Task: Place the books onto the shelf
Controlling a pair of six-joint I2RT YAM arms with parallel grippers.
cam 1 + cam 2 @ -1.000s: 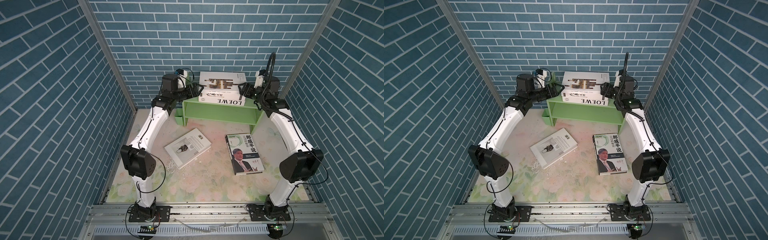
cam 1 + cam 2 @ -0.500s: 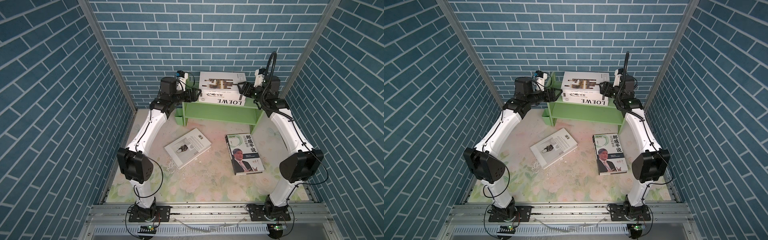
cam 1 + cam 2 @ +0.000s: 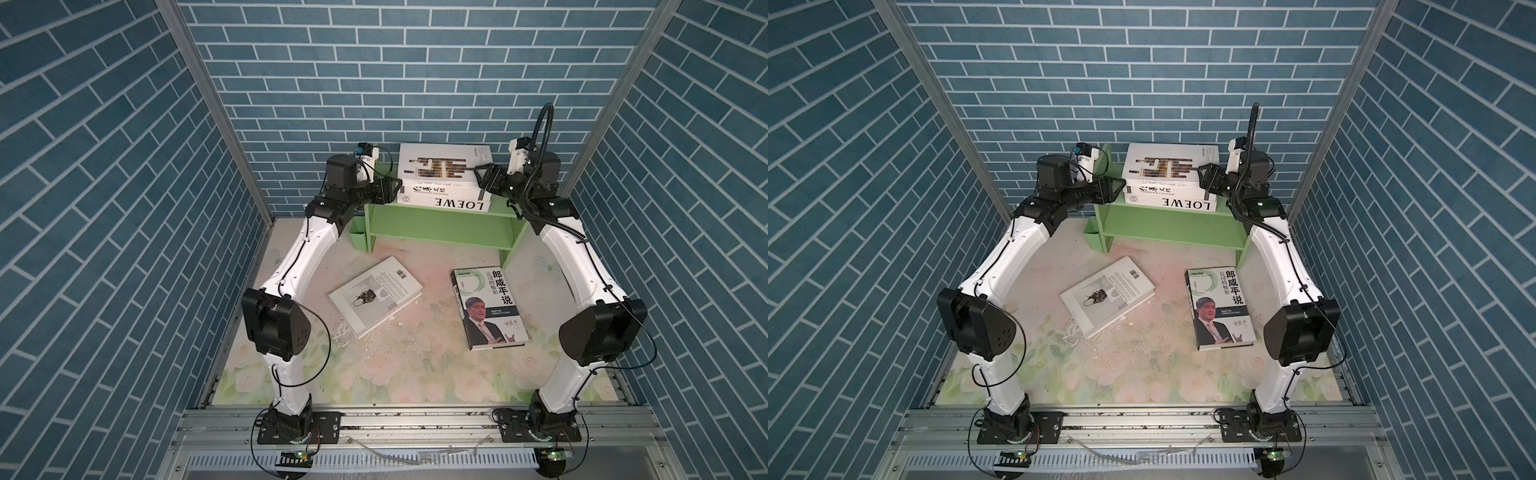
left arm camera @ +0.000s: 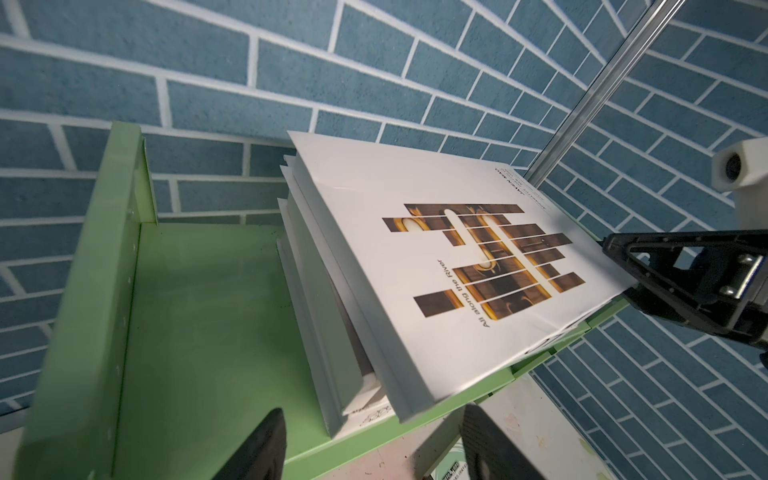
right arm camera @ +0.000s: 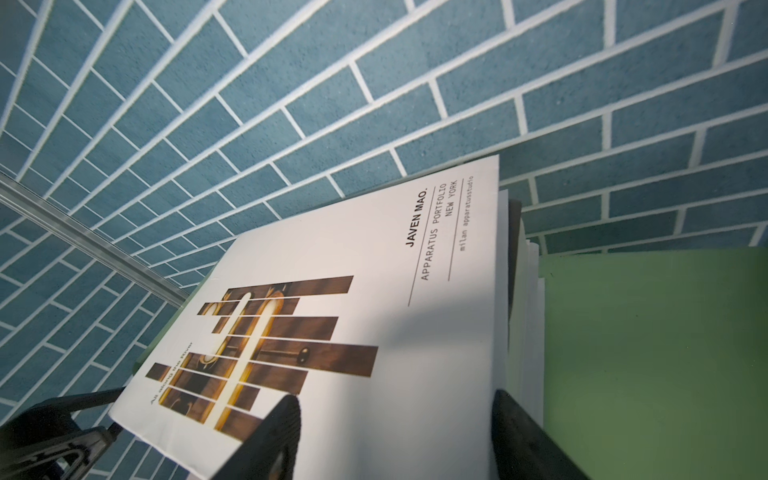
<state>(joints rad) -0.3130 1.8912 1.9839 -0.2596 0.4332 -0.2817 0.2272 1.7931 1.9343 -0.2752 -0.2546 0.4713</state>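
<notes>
Gaping left gripper [image 3: 392, 192] and right gripper [image 3: 482, 183] flank the green wooden shelf's [image 3: 440, 222] white book stack [image 3: 444, 166]; only top views show the barcode-backed white book [image 3: 376, 295].

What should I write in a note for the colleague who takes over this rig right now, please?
Left end effector: open, at the stack's left side, gripping nothing.
Right end effector: jaws apart at the stack's right edge; grip unclear.
Done: three books stacked on the shelf top.
To do: white book and portrait book lie flat on the table.
</notes>
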